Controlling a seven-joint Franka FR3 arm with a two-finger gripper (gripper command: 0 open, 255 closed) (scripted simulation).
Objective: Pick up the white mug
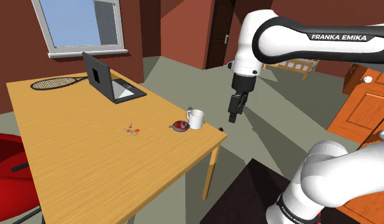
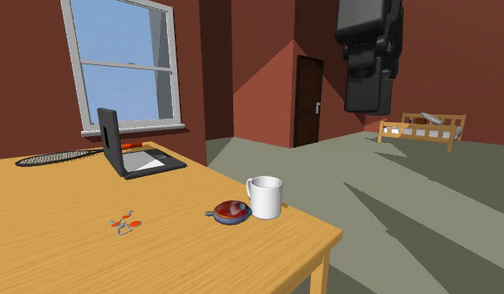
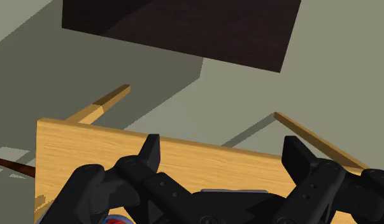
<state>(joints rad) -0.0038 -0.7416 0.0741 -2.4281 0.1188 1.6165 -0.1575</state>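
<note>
Plainly, the shoulder view has the pincer (image 1: 233, 117) hanging above the counter's (image 1: 88, 159) corner, the white mug (image 1: 195, 119) toward that view's left. Second exterior view: mug upright near the counter's edge, well below the pincer. Wrist view: pincer spread wide.

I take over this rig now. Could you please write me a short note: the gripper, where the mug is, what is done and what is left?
Gripper: open and empty, in the air, higher than the mug and off to the shoulder view's right of it, near the table corner.
White mug: upright on the wooden table, close to that corner. A small red and blue round thing lies right beside it.
Done: nothing is grasped; the mug stands on the table.
Left: bring the gripper over to the mug and down, shut on it, lift. Take care not to knock the round thing.
</note>
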